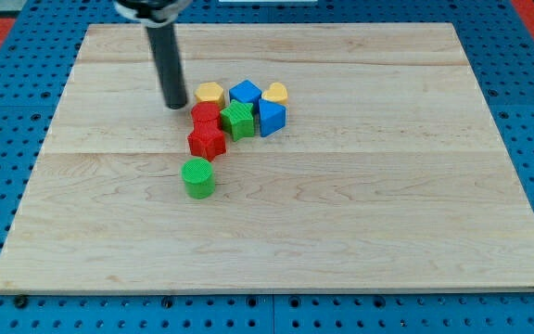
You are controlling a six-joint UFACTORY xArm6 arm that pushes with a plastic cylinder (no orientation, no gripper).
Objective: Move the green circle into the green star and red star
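Note:
The green circle [197,177] stands alone on the wooden board, just below the cluster. The red star [207,142] lies right above it, a small gap between them. The green star [238,120] sits up and right of the red star, touching it. A second red block [205,115] lies above the red star. My tip [174,105] is at the cluster's upper left, just left of that red block and the yellow block, well above the green circle.
A yellow hexagon-like block [209,94], a blue block [245,93], a yellow heart [274,93] and a blue triangular block [271,117] make up the cluster's top and right. The board [387,204] rests on a blue pegboard.

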